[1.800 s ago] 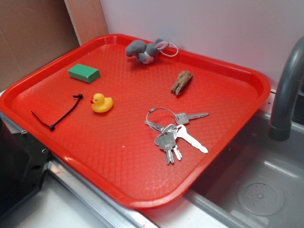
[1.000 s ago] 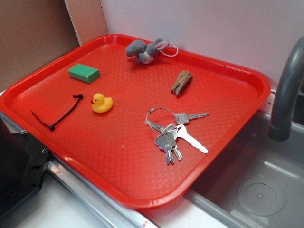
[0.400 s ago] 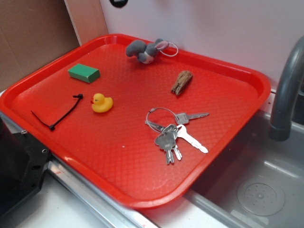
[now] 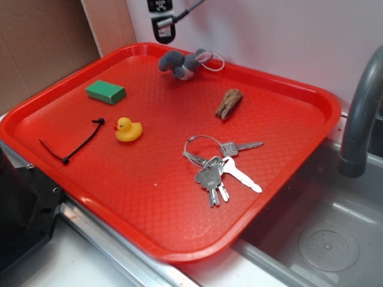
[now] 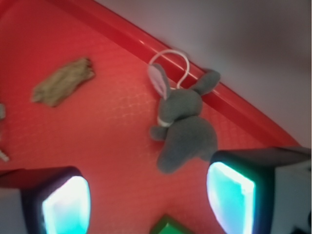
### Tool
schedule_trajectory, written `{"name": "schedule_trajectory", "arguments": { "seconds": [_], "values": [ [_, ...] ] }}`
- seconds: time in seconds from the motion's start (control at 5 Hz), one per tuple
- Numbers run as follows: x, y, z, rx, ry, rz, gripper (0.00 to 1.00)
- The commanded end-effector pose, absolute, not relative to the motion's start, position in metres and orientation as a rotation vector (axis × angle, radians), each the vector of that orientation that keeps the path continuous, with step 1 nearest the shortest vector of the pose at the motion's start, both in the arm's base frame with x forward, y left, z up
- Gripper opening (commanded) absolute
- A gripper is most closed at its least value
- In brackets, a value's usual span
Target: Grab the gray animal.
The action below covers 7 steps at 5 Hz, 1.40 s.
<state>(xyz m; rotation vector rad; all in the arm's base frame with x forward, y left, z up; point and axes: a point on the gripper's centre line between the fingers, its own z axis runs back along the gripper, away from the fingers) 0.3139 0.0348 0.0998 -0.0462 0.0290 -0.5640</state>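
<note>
Here the small gray plush animal (image 5: 184,131) lies at the far rim of the red plastic tray (image 4: 311,128), below and ahead of the hand (image 5: 146,197), whose fingers (image 5: 229,197) stand wide apart, holding nothing.

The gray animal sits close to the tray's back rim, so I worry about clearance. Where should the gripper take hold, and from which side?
Grip the gray animal across its plump body, coming straight down from above. The body is the widest soft mass; the ears and white loop lie against the tray rim, leaving little room there. The gripper is open with the body's lower end between its fingers, so probably shift slightly toward the rim, then descend.
</note>
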Motion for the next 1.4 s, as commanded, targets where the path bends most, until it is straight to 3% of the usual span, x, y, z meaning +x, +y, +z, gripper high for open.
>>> {"name": "schedule_trajectory", "arguments": {
  "seconds": [0.0,0.4,0.6,0.8,1.0,1.2],
  "values": [
    [0.334,0.042,0.076,0.003,0.029,-0.501,1.00],
    [0.327,0.048,0.019,0.035,0.121,-0.465,1.00],
    [0.326,0.052,0.007,0.019,0.145,-0.446,0.00],
    [0.326,0.053,0.015,0.004,0.124,-0.431,0.00],
    [0.314,0.058,0.059,0.005,0.122,-0.217,0.00],
    [0.293,0.055,0.108,0.049,0.075,-0.020,0.00]
  ]
}}
